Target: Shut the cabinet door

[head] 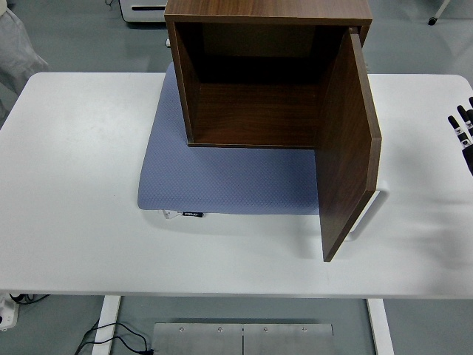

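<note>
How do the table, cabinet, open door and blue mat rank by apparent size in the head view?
1. table
2. cabinet
3. blue mat, partly hidden under the cabinet
4. open door, seen nearly edge-on, so its rank is unsure

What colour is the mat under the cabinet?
Blue-grey with a fine dotted texture; the mat shows in the head view.

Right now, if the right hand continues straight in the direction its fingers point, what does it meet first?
The right hand shows only fingertips at the table's right edge, pointing up and slightly left, away from the robot. That line passes over bare table; it looks free, though depth is unclear.
</note>
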Robot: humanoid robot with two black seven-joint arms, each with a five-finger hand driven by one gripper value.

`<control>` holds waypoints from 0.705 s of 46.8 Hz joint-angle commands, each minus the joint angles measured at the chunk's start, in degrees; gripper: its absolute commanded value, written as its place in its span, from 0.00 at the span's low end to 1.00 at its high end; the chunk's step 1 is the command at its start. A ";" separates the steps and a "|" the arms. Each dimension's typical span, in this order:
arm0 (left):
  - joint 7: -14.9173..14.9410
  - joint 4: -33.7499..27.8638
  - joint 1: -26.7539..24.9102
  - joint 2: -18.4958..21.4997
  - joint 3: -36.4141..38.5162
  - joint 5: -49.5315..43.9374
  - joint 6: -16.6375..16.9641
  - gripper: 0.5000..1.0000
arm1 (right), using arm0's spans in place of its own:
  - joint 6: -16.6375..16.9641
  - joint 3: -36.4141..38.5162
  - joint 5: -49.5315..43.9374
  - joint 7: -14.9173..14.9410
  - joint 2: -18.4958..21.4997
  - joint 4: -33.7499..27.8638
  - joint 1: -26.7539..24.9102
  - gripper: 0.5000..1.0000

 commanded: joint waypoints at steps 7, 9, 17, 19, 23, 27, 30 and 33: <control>0.01 0.00 0.00 0.00 0.00 0.00 0.03 1.00 | 1.00 1.63 0.12 -0.07 -4.10 5.42 -5.35 1.00; 0.01 0.00 0.00 0.00 0.00 0.00 0.03 1.00 | 1.00 1.98 0.12 0.01 -4.80 7.00 -6.75 1.00; 0.01 0.00 0.00 0.00 0.00 0.00 0.03 1.00 | 0.91 3.48 0.12 0.01 -7.26 14.82 -12.64 1.00; 0.01 0.00 0.00 0.00 0.00 0.00 -0.06 1.00 | 0.83 3.91 0.12 0.01 -7.71 16.49 -13.96 1.00; 0.01 0.00 0.00 0.00 0.00 0.00 0.03 1.00 | 0.83 4.71 0.12 0.01 -7.97 19.22 -16.60 1.00; 0.01 0.00 0.00 0.00 0.00 0.00 0.02 1.00 | 0.91 5.32 0.12 0.01 -8.15 21.33 -19.15 1.00; 0.01 0.00 0.00 0.00 0.00 0.00 0.02 1.00 | 1.00 5.67 0.03 0.01 -8.15 22.73 -20.91 1.00; 0.01 0.00 0.00 0.00 0.00 0.00 0.03 1.00 | 1.18 5.67 0.03 0.10 -8.15 24.14 -22.67 1.00</control>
